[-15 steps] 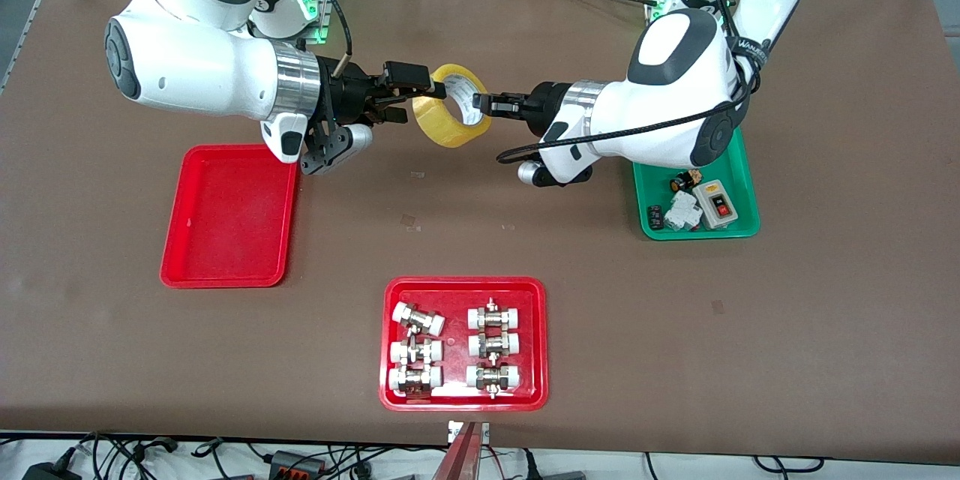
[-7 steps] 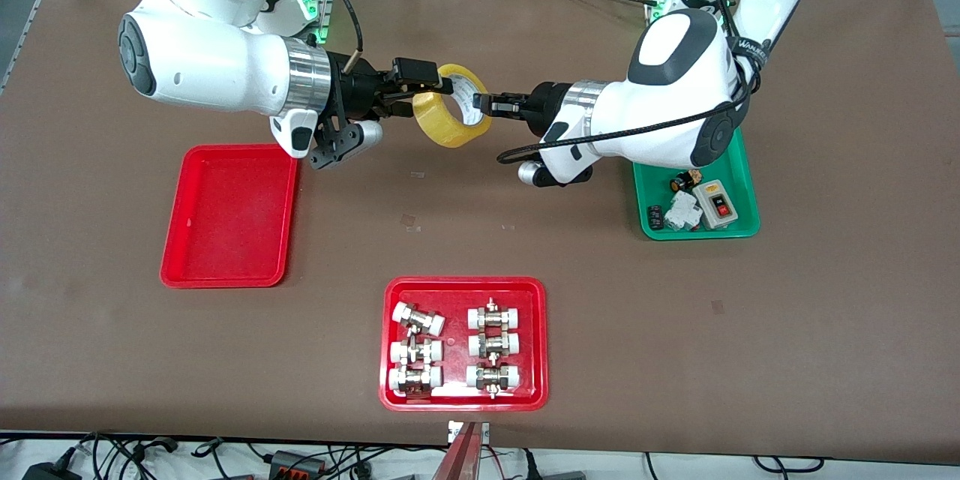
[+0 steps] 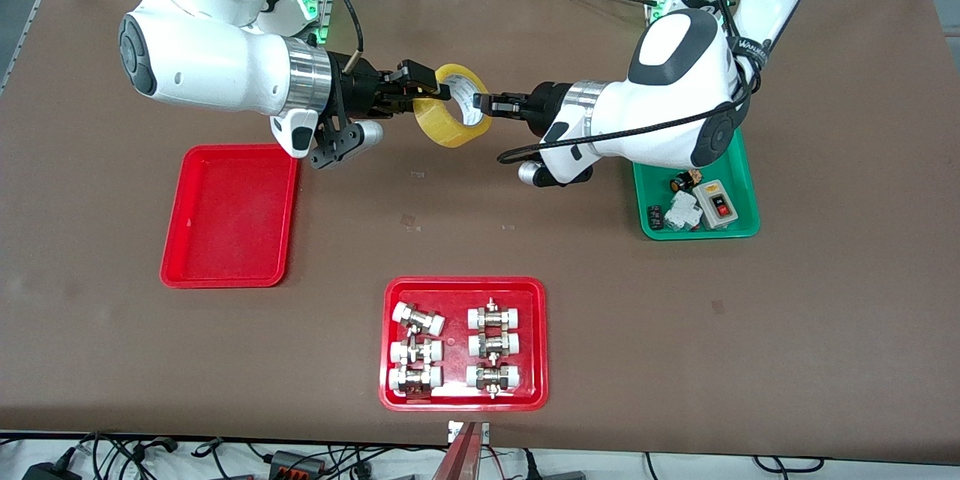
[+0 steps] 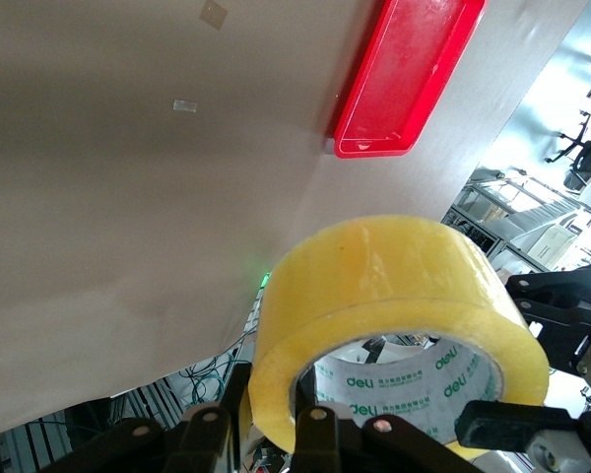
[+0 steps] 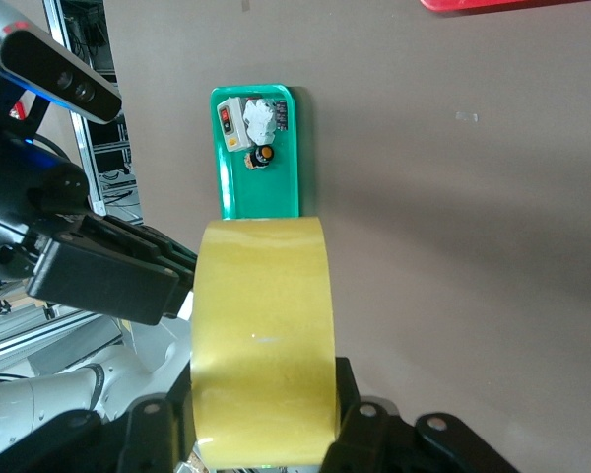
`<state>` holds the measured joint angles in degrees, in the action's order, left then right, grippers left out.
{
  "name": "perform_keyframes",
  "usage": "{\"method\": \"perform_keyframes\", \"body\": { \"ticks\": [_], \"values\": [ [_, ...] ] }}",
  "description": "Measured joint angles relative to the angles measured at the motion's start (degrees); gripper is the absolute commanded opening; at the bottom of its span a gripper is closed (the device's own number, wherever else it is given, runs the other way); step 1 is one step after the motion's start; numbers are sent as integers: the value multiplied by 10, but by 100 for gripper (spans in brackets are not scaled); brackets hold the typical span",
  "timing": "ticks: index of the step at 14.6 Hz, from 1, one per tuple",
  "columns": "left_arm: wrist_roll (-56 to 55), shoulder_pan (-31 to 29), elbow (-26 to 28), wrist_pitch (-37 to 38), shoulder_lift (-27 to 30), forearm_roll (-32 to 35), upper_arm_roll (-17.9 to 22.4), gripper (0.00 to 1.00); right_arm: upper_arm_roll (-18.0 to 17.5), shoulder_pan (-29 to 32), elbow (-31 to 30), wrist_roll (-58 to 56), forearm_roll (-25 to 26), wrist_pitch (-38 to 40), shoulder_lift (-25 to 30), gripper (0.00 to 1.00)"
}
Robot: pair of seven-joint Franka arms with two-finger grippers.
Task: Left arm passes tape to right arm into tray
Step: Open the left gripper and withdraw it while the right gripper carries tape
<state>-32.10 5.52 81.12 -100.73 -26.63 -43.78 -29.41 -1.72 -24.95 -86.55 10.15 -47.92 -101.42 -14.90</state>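
Note:
The yellow tape roll [image 3: 444, 129] hangs in the air over the table's middle, toward the robots' bases. My left gripper [image 3: 480, 101] is shut on the roll's wall, one finger inside the white core and one outside, as the left wrist view [image 4: 276, 414] shows. My right gripper [image 3: 424, 90] is shut across the roll's width from the right arm's end, with the tape [image 5: 261, 335] filling the space between its fingers [image 5: 264, 419]. The tape [image 4: 394, 276] stays tilted on edge. The plain red tray [image 3: 229, 217] lies empty under the right arm.
A green tray [image 3: 739, 165] with a switch box and small parts lies under the left arm. A red tray [image 3: 463, 283] holding several metal fittings sits nearest the front camera, at the table's middle.
The right gripper moved in toward the roll and its fingers closed on it. The left arm and the tape have stayed in place.

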Motion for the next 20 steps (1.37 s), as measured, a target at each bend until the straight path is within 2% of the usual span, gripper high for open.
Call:
{"method": "perform_keyframes", "body": {
  "ticks": [3,5,6,10,13,16,20],
  "values": [
    [0,0,0,1,0,0,0,3,0,0,0,0,0,0,0,40],
    [-1,-1,0,2,0,0,0,93,0,-1,0,0,0,0,0,39],
    [-2,-2,0,5,0,-1,0,100,0,-1,0,0,0,0,0,39],
    [-2,-24,-7,37,0,-2,0,100,1,-1,0,0,5,0,-4,39],
    [-2,-56,-15,95,8,13,0,100,4,1,0,0,7,0,-5,39],
    [-1,-114,-17,167,31,101,1,100,12,26,-2,0,19,0,-18,39],
    [87,-174,-17,203,35,223,1,100,17,147,-5,-47,34,26,-60,39]
  ]
}}
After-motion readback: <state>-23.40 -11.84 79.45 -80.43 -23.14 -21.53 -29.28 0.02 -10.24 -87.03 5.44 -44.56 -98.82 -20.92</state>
